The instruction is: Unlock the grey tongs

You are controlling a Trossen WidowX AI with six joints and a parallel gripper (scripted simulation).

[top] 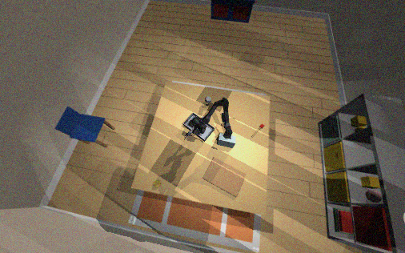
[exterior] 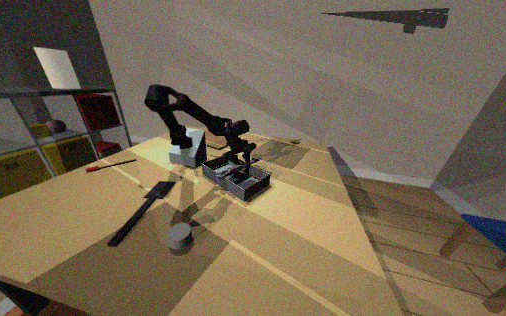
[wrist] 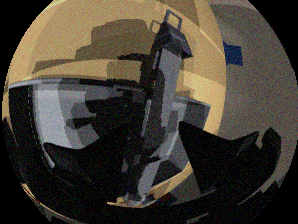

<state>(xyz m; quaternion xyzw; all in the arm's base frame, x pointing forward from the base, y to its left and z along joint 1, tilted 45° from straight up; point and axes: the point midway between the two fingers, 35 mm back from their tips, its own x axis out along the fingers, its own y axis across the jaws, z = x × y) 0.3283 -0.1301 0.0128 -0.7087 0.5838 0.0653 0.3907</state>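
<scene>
The grey tongs point(top: 188, 134) point(exterior: 224, 170) point(wrist: 169, 75) lie across the dark roasting tin point(top: 210, 134) point(exterior: 257, 190), with one end past its wall. In the wrist view they run upright through the middle, their arms close together. My gripper point(top: 197, 125) point(exterior: 247, 164) point(wrist: 153, 125) points down over the tin. It is partly open, one finger on each side of the tongs, with gaps showing beside them. The lock near the hinge is too dark to make out. The wooden board point(top: 224, 177) lies flat, apart from the tin.
The pale blue block point(top: 226, 141) point(exterior: 185, 156) under the arm's base stands close beside the tin. A black spatula point(exterior: 140, 212), a grey cylinder point(top: 207, 99) point(exterior: 179, 236) and a red-handled tool point(top: 262, 126) point(exterior: 93, 169) lie around. A small yellow thing point(top: 157, 183) point(exterior: 295, 141) is farther off.
</scene>
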